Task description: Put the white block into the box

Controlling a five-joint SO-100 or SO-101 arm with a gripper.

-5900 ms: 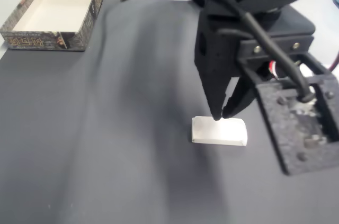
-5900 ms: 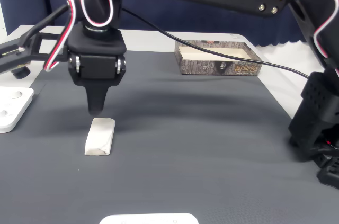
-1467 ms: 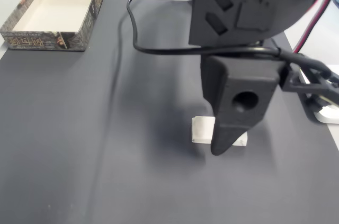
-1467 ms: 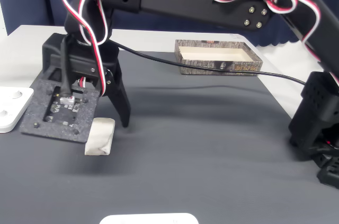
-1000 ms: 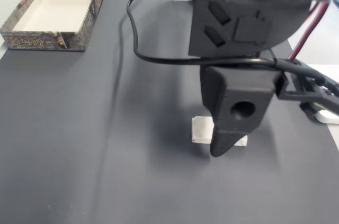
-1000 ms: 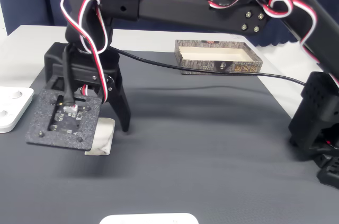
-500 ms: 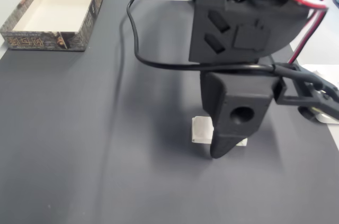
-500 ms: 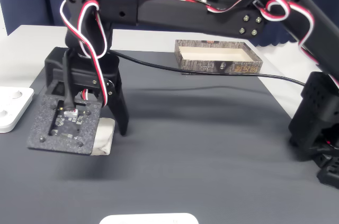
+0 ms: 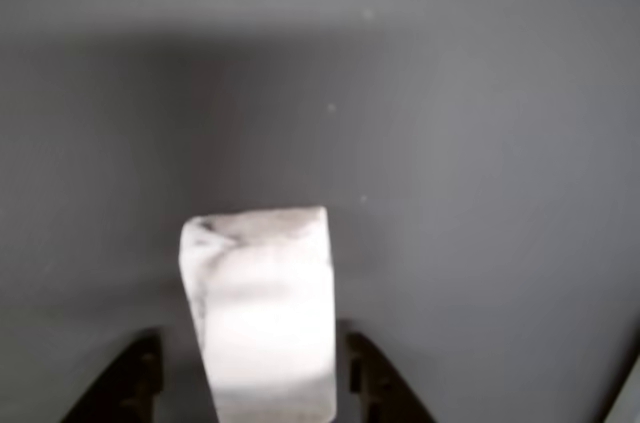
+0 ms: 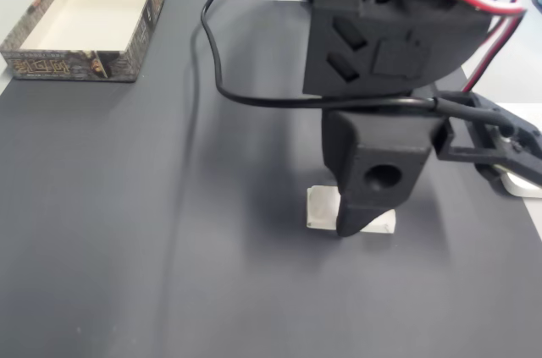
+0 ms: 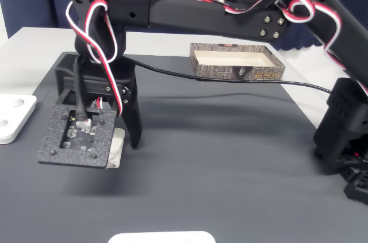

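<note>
a black two-finger gripper (image 9: pixel 250 373) on a black plastic robot arm (image 11: pixel 190 10) is lowered over a small white rectangular block with rounded edges and faint grey smudges (image 9: pixel 262 313). the block lies flat on a dark grey table mat (image 10: pixel 152 206). in the other view, which looks along the gripper, the two dark fingertips (image 9: pixel 135 375) stand spread apart, one on each side of the block's near end. a narrow strip of mat shows between each tip and the block, so the fingers straddle it without touching it.

in a fixed view from above, the arm's bulky black body covers the middle of the block (image 10: pixel 322 207), leaving its left end and a lower right corner visible beside a thick black finger (image 10: pixel 360 206) that points down at the mat. a black cable (image 10: pixel 220 53) loops from the arm across the mat.

in a fixed view from the side, the gripper (image 11: pixel 118 137) sits low at the left of the mat, with a flat black plate carrying a small circuit board (image 11: pixel 77 137) in front of it. a sliver of the block (image 11: pixel 117 146) shows at the plate's right edge. red and white wires (image 11: pixel 92 7) run along the arm.

a shallow rectangular box with a pale cream inside and a speckled grey-brown rim (image 10: pixel 80 63) stands at the far left corner of the mat in the view from above, well apart from the block. in the side view the box (image 11: pixel 238 72) is at the far edge. a flat white device (image 11: pixel 12 118) lies left of the mat.
</note>
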